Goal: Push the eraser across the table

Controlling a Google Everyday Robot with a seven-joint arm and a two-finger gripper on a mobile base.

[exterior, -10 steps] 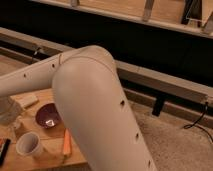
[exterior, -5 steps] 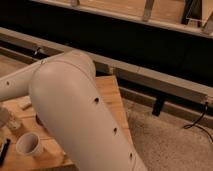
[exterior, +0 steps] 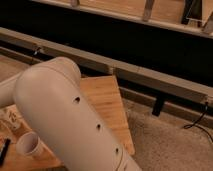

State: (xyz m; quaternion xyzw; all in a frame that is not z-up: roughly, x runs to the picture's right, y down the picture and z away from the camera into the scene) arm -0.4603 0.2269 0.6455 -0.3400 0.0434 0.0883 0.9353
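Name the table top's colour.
The table top is light honey-coloured wood, seen in the camera view; the gripper can't be clearly made out.

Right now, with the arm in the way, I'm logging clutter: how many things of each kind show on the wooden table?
Pale cup: 1
Dark flat item at the left edge: 1
Total: 2
The arm hides much of the table; the end effector can't be clearly made out.
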